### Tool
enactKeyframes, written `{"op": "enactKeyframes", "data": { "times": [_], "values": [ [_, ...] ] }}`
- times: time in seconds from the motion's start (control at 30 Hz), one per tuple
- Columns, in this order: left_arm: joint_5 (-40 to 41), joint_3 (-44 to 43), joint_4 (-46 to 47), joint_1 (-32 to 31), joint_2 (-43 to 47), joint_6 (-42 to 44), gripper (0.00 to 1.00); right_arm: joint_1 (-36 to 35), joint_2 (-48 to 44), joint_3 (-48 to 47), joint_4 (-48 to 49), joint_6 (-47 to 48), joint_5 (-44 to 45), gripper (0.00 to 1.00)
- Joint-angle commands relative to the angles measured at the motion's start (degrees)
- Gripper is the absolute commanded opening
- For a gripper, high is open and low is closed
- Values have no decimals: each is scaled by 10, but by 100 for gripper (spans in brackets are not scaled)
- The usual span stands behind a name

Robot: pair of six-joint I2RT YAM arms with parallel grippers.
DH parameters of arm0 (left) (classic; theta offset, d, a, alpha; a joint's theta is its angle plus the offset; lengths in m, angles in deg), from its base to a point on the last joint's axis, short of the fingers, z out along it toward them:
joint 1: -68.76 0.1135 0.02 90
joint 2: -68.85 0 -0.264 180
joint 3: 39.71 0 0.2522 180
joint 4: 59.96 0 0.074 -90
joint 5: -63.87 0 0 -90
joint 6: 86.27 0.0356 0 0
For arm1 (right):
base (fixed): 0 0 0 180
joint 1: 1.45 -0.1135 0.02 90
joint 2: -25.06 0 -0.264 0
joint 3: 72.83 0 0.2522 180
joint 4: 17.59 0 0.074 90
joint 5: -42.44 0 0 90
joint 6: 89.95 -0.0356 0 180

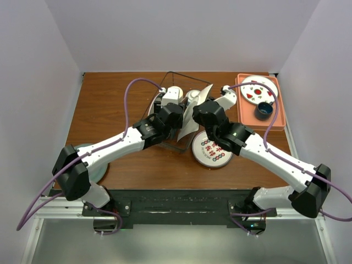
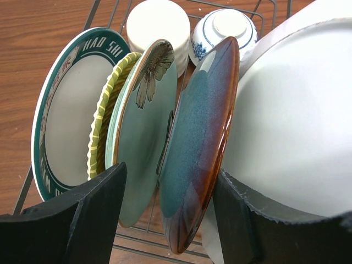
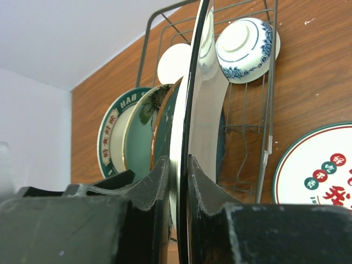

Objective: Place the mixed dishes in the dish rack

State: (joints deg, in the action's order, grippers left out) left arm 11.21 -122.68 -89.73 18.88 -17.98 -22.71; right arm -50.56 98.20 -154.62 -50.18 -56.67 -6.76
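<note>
As the right jaws clamp the square white plate (image 3: pixel 205 104) on edge, left jaws open, it needs lowering into the rack (image 3: pixel 269 110)

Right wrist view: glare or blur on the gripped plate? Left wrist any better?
Right wrist: the white square plate mirrors bright streaks near its top; the right gripper looks dark against it. Left wrist: mild sheen on the teal-blue plate, otherwise sharp, evenly lit.
</note>
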Motion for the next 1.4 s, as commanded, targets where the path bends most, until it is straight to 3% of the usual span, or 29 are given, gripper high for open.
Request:
{"op": "enactKeyframes", "data": {
  "times": [0.0, 0.53, 0.93, 1.03, 1.17, 1.37],
  "values": [
    [26, 7, -10, 11, 32, -5, 67, 0, -50, -29, 129, -29, 21, 0],
    [23, 7, -10, 11, 35, -8, 67, 0, 24, -31, 108, -33, 17, 0],
    [0, 18, -15, 11, 59, -14, 67, 0, 116, -140, -9, -29, 25, 0],
    [-10, 22, -31, 11, 75, -25, 68, 0, 139, -170, -36, -30, 25, 6],
    [-37, 34, -46, 11, 111, -32, 70, 1, 158, -187, -37, -29, 15, 26],
    [-75, 44, -83, 10, 183, -34, 74, 1, 168, -194, -28, -29, -1, 31]
  ]
}}
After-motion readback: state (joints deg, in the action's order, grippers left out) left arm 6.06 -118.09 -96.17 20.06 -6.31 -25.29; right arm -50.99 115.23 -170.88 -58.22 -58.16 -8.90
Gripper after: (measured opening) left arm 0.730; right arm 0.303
